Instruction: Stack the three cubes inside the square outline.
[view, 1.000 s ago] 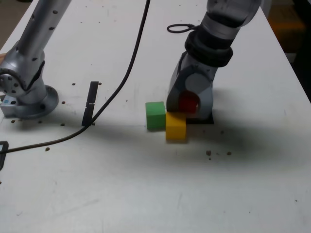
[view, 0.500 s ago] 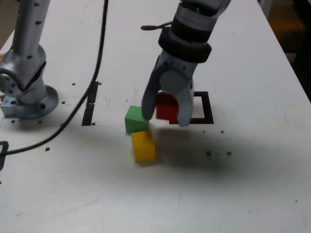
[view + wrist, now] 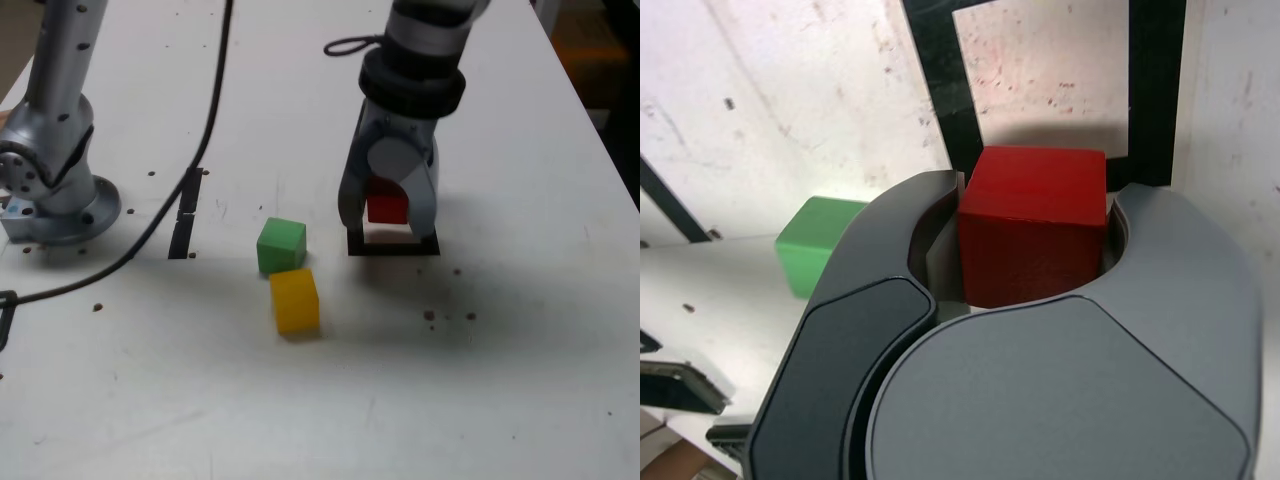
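Where the gripper (image 3: 388, 212) hangs over the square outline (image 3: 393, 246), you see its two grey jaws clamped on the red cube (image 3: 387, 208), one on each side. In the wrist view the red cube (image 3: 1034, 222) is a plain, matte block with sharp edges and a slightly lighter top face, seated squarely between the curved jaws of the gripper (image 3: 1025, 250). It is held above the table (image 3: 500, 380), over the outline's near edge. The square outline (image 3: 1152, 90) is a black tape frame around a white centre speckled with faint marks. The green cube (image 3: 281, 245) rests on the table to the exterior view's left of the outline, apart from it. The yellow cube (image 3: 295, 300) sits just in front of the green one, nearly touching at a corner. Both are solid-coloured and the same size as the red one
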`<state>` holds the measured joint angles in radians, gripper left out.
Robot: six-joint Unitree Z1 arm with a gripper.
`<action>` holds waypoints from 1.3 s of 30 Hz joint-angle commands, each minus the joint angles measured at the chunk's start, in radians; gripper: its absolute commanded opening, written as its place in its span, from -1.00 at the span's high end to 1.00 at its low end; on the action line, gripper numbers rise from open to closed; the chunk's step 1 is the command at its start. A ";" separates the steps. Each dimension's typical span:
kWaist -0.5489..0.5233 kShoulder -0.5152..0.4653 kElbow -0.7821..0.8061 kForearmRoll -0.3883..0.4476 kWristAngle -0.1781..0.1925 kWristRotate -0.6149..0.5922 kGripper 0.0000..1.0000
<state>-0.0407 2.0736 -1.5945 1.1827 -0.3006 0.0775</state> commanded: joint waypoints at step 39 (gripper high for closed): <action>0.040 0.033 0.087 -0.091 0.028 0.008 0.08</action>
<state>-0.0023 2.1053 -1.5044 1.0889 -0.2728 0.0843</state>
